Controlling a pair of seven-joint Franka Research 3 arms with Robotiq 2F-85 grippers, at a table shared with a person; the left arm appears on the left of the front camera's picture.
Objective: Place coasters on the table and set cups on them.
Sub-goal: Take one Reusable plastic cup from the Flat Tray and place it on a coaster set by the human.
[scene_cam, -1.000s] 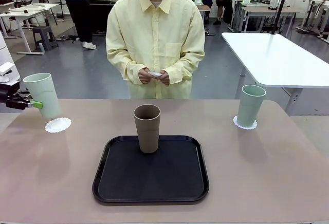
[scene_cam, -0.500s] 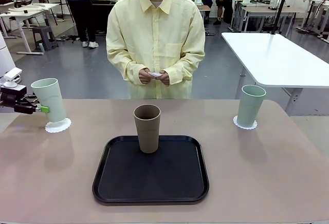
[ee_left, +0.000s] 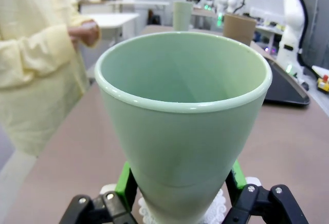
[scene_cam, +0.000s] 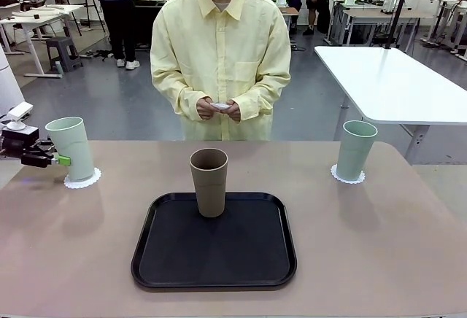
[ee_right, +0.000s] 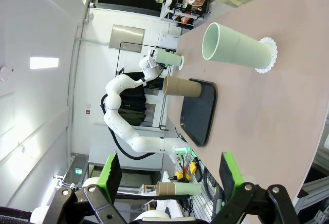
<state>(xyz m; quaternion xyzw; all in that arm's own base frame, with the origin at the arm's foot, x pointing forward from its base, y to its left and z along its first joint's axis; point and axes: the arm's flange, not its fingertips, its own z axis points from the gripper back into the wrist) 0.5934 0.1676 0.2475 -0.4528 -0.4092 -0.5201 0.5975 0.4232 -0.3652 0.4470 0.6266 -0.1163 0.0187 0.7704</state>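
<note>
Left gripper (scene_cam: 60, 160) clamped on the mint cup (scene_cam: 71, 143), prob sitting on its coaster (scene_cam: 82, 180) (left end of the table (scene_cam: 365, 245)), right gripper (ee_right: 169, 175) w/ jaws spread wide.

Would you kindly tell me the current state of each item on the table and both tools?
left mint cup: upright, base at left coaster
left tool: shut on left mint cup
right mint cup: upright on right coaster
brown cup: upright on black tray
right tool: open, empty
person's hands: together, holding small white item
</note>
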